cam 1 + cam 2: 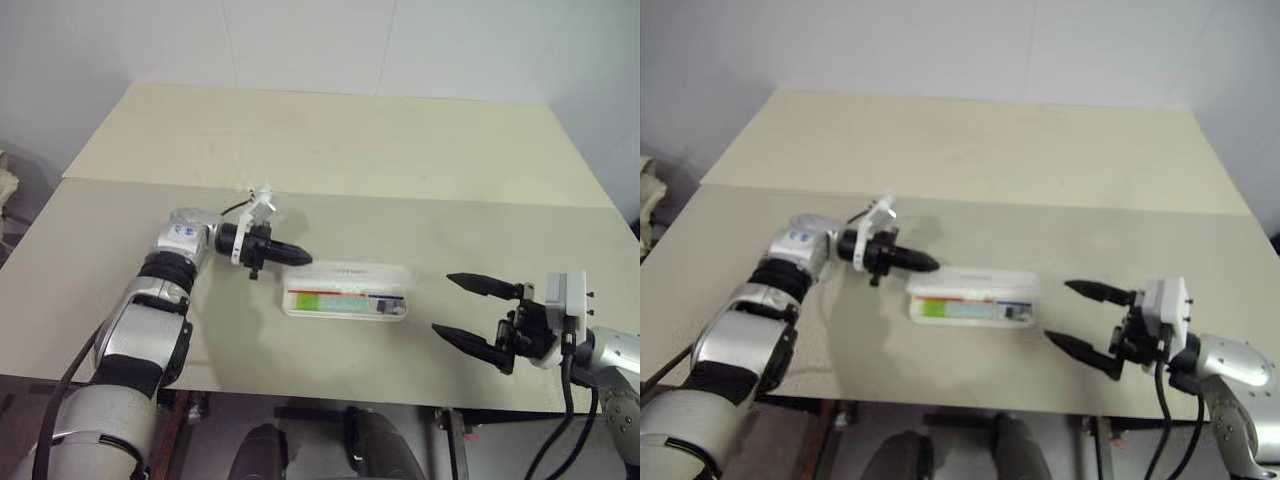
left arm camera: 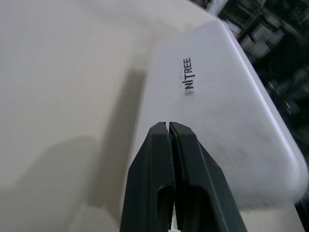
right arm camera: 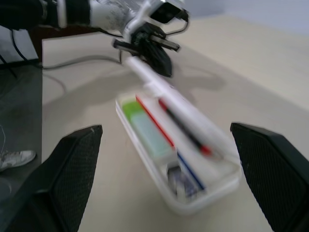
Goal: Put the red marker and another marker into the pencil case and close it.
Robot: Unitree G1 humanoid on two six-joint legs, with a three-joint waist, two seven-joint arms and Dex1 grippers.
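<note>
Head views first: one white pencil case (image 1: 347, 292) sitting near the front edge of the tan table (image 1: 330, 150), lid raised behind the tray, so not closed yet. Inside, a strip of green for the highlighter (image 1: 322, 300) and a thin red line along the tray's far edge, too small here to call marker or printed stripe. Left gripper (image 1: 291, 252) at the case's left end, black fingers pinched together on nothing, tip just beside the lid's corner; touching or a hair short, hard to say. Right gripper (image 1: 458, 305) well off to the case's right, fingers spread wide and empty. Over to the left wrist view: two fingertips (image 2: 166, 133) pressed shut, hanging over the white lid (image 2: 217, 101) with its small dark lettering; looks lined up for a push. Now the right wrist view: case (image 3: 178, 159) open and facing the camera, one green highlighter (image 3: 145, 126) lying in the tray, one red marker (image 3: 186, 129) with its dark middle resting along the lid side, red and blue lines printed down the inside, a small dark shape at the near end, not clear what. Count: one case, one red marker, one highlighter, two grippers. Verdict: both pens in, packing apparently done; only the lid left to swing down and shut.
</note>
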